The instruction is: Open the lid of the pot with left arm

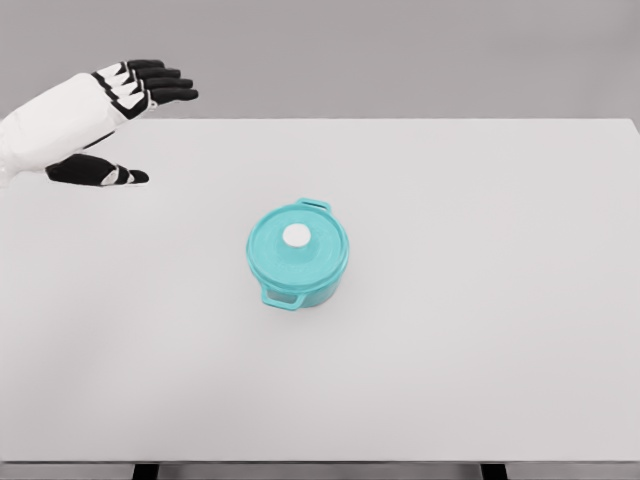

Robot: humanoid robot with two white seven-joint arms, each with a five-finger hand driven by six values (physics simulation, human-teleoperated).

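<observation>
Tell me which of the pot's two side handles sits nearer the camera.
The handle at the pot's lower left; the other handle points toward the table's far edge.

Flat, even light fills my head view; I can pick out no single source. The table point(480, 330) renders bright pale grey, free of glare. The pot point(298, 252) throws only a faint, soft shadow close around its base, slightly stronger on its near side. Its lid point(297, 246) carries a mild sheen, and the white knob point(296, 236) sits nearly washed out. Up and left of the pot, my left hand point(100, 120) shows crisp edges, its black fingers point(160, 82) clean against the grey backdrop. Focus holds sharp throughout, and the table edges run straight, without bending.
</observation>
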